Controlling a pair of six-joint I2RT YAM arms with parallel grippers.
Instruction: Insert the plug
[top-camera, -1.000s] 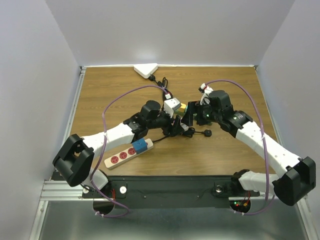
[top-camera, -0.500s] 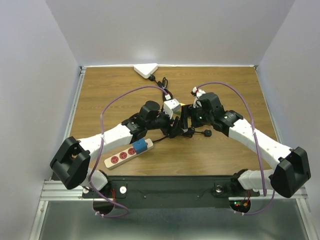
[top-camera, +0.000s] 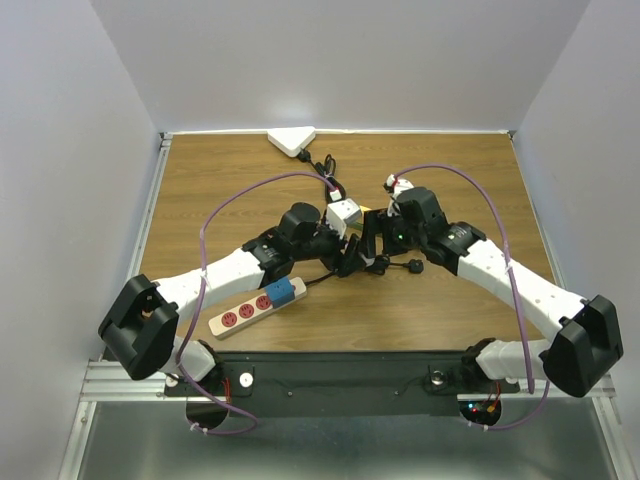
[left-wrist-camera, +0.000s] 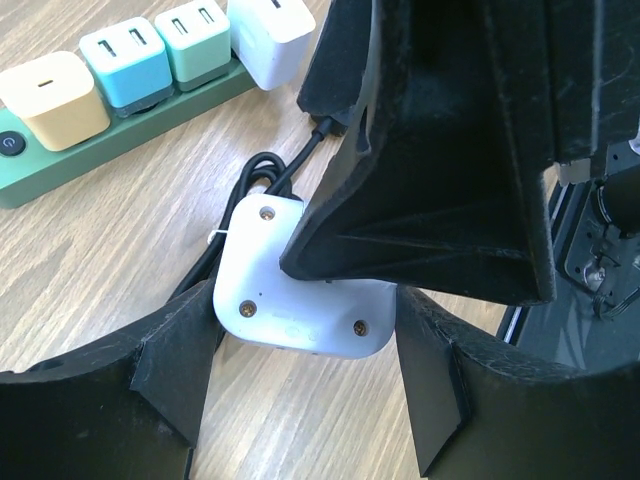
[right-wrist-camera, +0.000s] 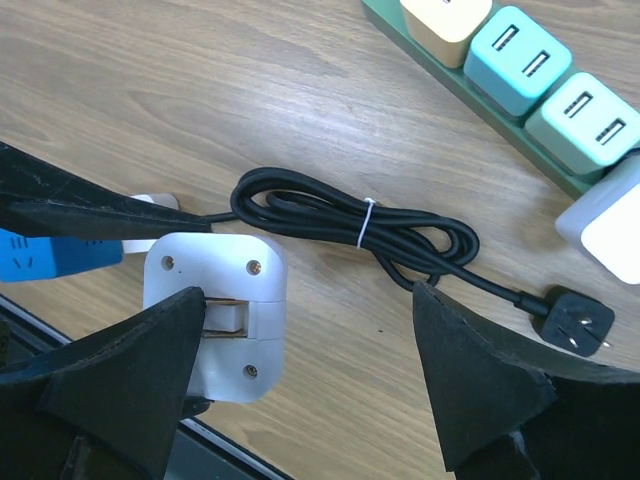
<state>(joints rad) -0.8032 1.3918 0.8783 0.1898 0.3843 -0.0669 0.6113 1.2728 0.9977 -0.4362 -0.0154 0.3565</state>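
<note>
A white square plug adapter (left-wrist-camera: 300, 305) with screw heads sits between my left gripper's fingers (left-wrist-camera: 180, 350), which press on its two sides. My left gripper (top-camera: 352, 262) is at the table's middle. The adapter also shows in the right wrist view (right-wrist-camera: 215, 300), with a tan slot on its side. My right gripper (right-wrist-camera: 310, 300) is wide open around it, its left finger (right-wrist-camera: 130, 350) at the slot. In the left wrist view the right gripper's black body (left-wrist-camera: 450, 150) hangs over the adapter. A white power strip (top-camera: 245, 312) with red sockets lies near the front left.
A green power strip (left-wrist-camera: 100, 150) carries yellow, teal, green and white chargers just behind the grippers. A coiled black cord (right-wrist-camera: 360, 225) ends in a black plug (right-wrist-camera: 580, 322). A blue plug (top-camera: 285, 291) sits in the white strip. A white triangular box (top-camera: 292, 140) lies at the back.
My right arm has moved left and closed in on the left gripper and the adapter. The left arm has barely moved.
</note>
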